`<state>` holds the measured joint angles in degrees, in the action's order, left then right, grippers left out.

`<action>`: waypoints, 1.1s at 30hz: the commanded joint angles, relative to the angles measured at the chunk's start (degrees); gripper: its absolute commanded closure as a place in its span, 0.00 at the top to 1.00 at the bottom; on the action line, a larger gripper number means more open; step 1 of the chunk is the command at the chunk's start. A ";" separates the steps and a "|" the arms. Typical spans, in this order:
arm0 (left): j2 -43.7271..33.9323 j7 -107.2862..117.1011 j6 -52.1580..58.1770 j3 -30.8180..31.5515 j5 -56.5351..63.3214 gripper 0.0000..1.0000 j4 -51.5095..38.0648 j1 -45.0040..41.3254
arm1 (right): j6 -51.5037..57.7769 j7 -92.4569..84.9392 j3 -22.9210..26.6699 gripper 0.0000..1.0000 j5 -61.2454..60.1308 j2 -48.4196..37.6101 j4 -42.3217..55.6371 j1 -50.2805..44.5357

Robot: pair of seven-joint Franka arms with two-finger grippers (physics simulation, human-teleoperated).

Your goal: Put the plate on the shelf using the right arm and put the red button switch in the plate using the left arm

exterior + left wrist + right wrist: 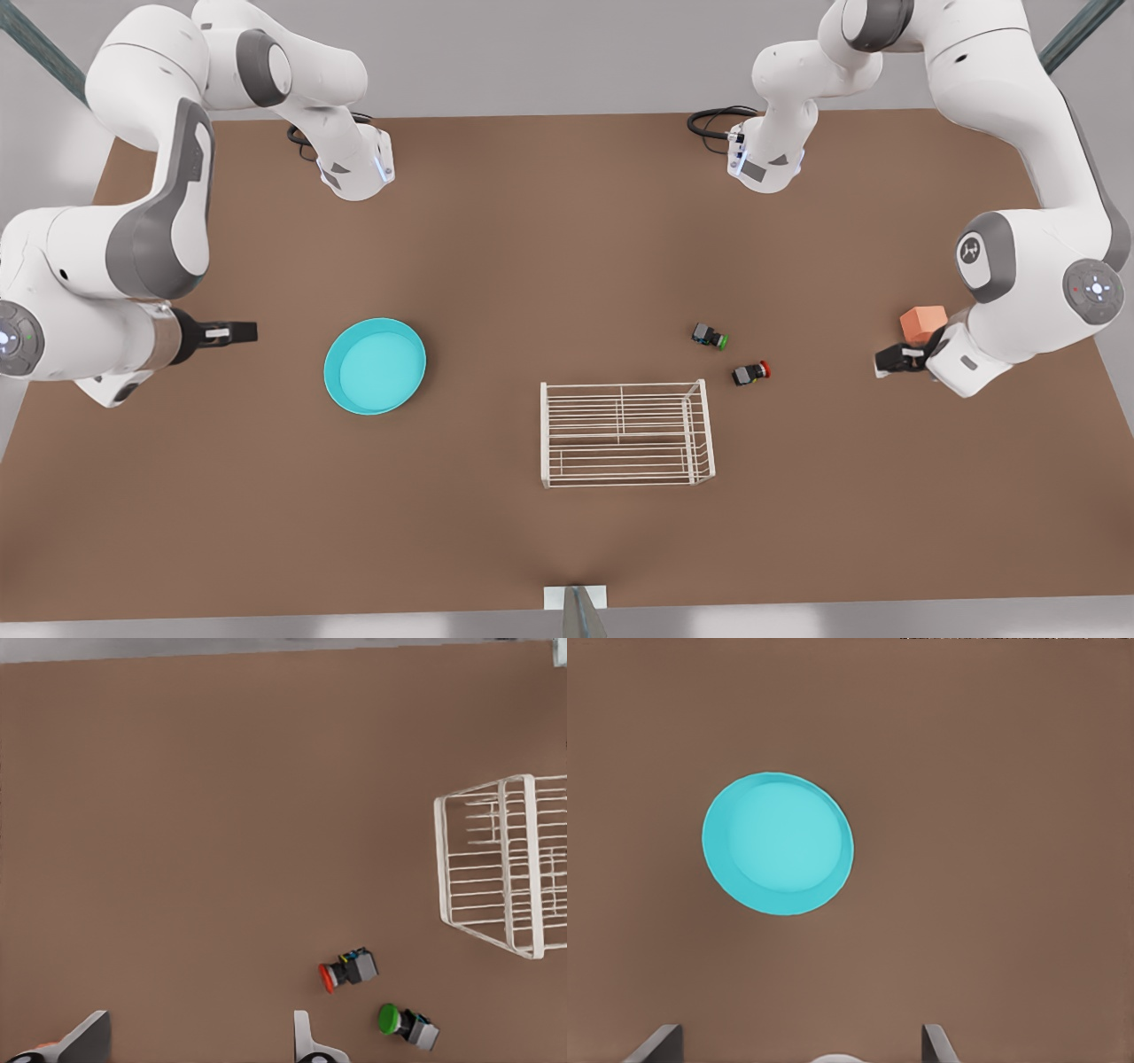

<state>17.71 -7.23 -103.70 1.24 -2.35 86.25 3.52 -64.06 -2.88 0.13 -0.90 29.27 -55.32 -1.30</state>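
No readable text, label, brand or number appears on anything in these views — not on the plate (375, 365), the shelf (625, 434) or either push-button switch. The one sign is a small white emblem in a grey joint disc (972, 252) on the arm at the front view's right — a logo mark, not letters.

A brown table (549, 248) carries everything. On it lie the cyan plate (375, 365), the white wire shelf (626, 434), the red button switch (751, 372), a green-capped switch (709, 336) near it, and an orange cube (923, 322) toward the front view's right edge.
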 commanded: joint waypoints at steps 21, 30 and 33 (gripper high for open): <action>0.22 -58.95 -36.30 4.83 -4.15 1.00 27.47 -10.99 | -61.27 -5.64 6.19 1.00 -10.88 -8.09 -62.36 -3.01; 2.24 -65.11 -46.15 5.00 -4.24 1.00 33.10 -9.67 | -69.98 -7.05 6.28 1.00 -11.67 -0.70 -64.21 -3.54; 2.41 -65.11 -47.29 5.00 -4.15 1.00 34.60 -9.58 | -67.69 -7.49 6.28 0.92 -15.19 -2.90 -64.30 -3.62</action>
<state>20.08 -55.12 -146.79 6.21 -6.58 120.50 -6.09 -129.96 -7.73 6.42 -14.22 26.70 -119.62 -5.02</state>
